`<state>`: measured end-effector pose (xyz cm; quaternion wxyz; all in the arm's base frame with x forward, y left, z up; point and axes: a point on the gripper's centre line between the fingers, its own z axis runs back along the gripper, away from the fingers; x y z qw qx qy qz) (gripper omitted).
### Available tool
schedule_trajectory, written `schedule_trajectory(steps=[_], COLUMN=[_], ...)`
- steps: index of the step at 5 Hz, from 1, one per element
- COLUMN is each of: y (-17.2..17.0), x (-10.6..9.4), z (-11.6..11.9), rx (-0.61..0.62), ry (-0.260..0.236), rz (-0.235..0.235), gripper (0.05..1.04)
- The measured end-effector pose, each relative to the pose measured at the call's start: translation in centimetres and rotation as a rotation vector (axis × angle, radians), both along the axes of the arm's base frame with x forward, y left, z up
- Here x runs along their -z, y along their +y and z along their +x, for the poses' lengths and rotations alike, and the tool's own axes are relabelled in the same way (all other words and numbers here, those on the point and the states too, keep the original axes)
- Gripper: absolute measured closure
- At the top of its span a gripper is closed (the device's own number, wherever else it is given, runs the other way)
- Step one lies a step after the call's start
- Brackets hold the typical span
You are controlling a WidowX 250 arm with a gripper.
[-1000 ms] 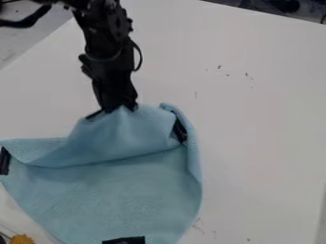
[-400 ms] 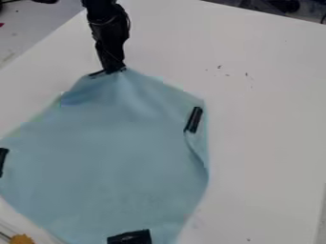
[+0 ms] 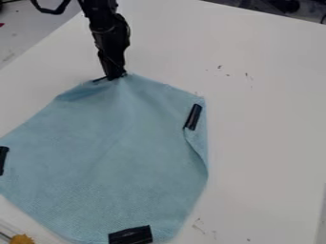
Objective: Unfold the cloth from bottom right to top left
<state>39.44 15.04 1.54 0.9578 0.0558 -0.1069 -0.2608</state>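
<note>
Camera view — pincer clamped on blue cloth, tips indistinct, black strip cut off at left

Robot arm was black all over, chunky and jointed, narrowing toward the black tool. Had a thin dark cable along one side, plus a curved black piece.

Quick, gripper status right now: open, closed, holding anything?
Gripper: closed on the blue cloth, holding it at its far end, with creases fanning out from the grip.
</note>
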Motion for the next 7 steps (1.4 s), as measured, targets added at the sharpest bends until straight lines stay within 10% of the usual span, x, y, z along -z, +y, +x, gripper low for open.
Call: schedule_trajectory(steps=[2, 4, 6, 7], y=[-0.5, -1.7, -6.2, -7.4], x=[-0.3, -6.4, -7.8, -7.3], z=[0.0, 1.9, -3.5, -6.0], rx=[0.009, -0.001, -0.391, -0.459], ry=[0.023, -0.119, 0.090, 0.106], rz=[0.028, 0.100, -0.020, -0.034], gripper=[0.612, 0.088, 0.084, 0.084])
